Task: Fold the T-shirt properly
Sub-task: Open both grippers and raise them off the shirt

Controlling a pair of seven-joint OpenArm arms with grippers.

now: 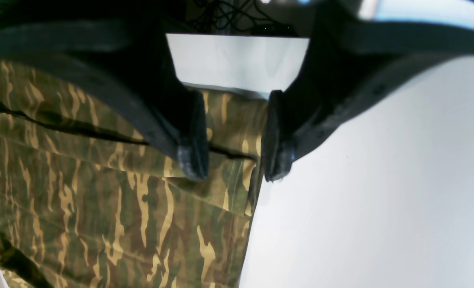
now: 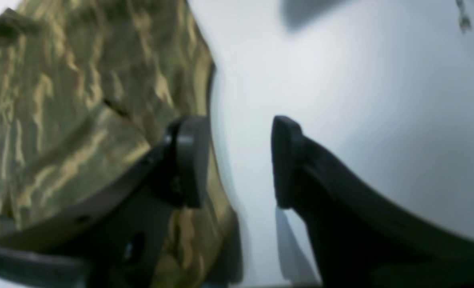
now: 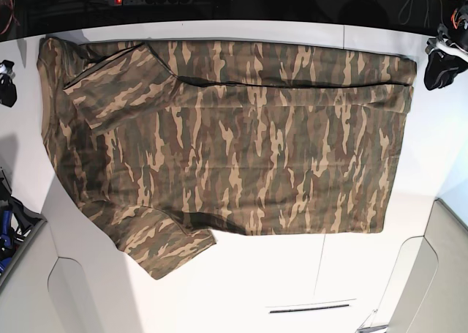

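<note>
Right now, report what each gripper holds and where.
Nothing. The left gripper and right gripper are open, poised at the T-shirt's edge.

left gripper: two black curved fingers, flat dark pads with grey scuffed tips, small screw holes seen along each arm | right gripper: two black curved fingers, grey-black rectangular pads, small holes on the finger at 9 o'clock | finish: matte plastic
</note>
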